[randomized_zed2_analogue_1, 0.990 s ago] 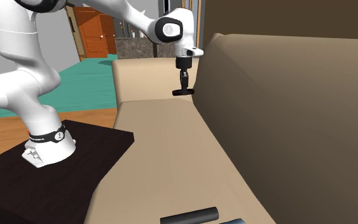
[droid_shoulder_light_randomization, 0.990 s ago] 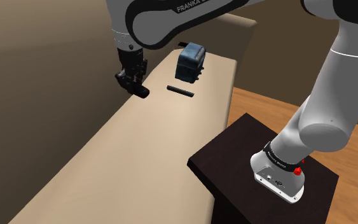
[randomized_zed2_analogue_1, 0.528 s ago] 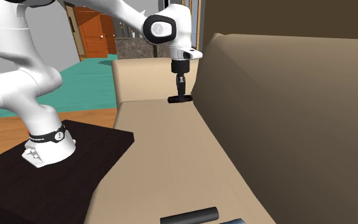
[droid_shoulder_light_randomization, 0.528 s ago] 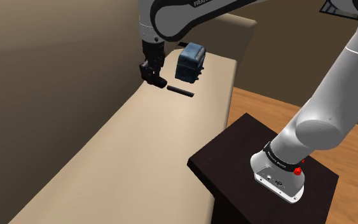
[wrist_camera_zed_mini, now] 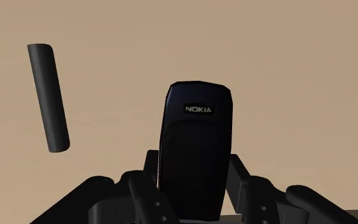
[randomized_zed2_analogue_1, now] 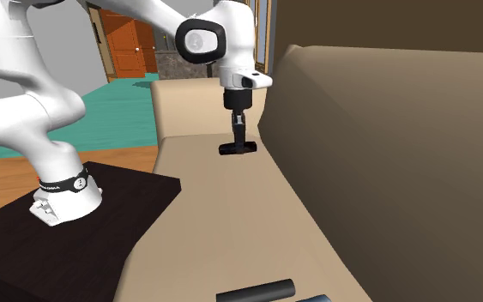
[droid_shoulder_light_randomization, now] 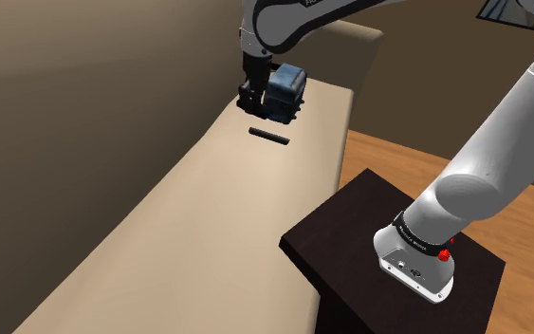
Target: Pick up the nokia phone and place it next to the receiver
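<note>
Holding the nokia phone (wrist_camera_zed_mini: 195, 127) clamped in the gripper (droid_shoulder_light_randomization: 253, 98) high over the sofa seat, well away from the blue box (droid_shoulder_light_randomization: 288, 88), presumably the receiver; best lowered flat, clear of the black bar (droid_shoulder_light_randomization: 269, 136), before release.

We see the claw (droid_shoulder_light_randomization: 252, 97) hanging over the sofa seat (droid_shoulder_light_randomization: 189, 237) with the phone (wrist_camera_zed_mini: 195, 143) clasped in it. The blue box (droid_shoulder_light_randomization: 286, 90) stands farther off, beyond the black bar, and does not block the way toward the shoulder view's right; they do not touch. The black bar (droid_shoulder_light_randomization: 268, 137) lies on the seat away from the claw, apart from the box. Between bar and phone the wrist view shows a bare strip of seat. The backrest (droid_shoulder_light_randomization: 84, 123) closes the shoulder view's left side, and the armrest (droid_shoulder_light_randomization: 355, 52) closes the end behind the box. From the bar toward the shoulder view's lower left the seat is bare. Along the seat's front edge only the dark stand (droid_shoulder_light_randomization: 350, 218) is in the way.
</note>
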### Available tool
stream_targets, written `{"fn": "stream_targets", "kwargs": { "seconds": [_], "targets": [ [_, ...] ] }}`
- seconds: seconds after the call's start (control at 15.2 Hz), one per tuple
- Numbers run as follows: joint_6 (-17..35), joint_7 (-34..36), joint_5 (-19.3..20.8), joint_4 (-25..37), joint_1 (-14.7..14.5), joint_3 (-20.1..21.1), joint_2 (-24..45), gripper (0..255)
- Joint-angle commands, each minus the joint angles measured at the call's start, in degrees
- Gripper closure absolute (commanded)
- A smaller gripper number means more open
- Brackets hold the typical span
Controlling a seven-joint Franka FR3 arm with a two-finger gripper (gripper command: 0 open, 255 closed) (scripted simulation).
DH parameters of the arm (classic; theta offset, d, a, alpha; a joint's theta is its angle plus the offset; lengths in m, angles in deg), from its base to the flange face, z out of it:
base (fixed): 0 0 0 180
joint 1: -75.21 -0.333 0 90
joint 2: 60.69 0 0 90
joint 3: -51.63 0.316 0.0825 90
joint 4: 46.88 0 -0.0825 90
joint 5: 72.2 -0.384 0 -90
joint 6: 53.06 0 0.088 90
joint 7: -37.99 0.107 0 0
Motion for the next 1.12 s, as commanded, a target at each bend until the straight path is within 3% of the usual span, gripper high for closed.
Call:
{"fn": "stream_targets", "kwargs": {
  "seconds": [0.0,0.53,1.06],
  "targets": [
    [0.0,-3.3,-0.4,-0.3,1.6,-1.3,-0.6,255],
    [0.7,-14.5,-1.1,-0.5,7.4,-6.5,-0.7,255],
    [0.4,-25.2,-1.4,3.6,13.0,-11.3,2.6,255]
  ]
}}
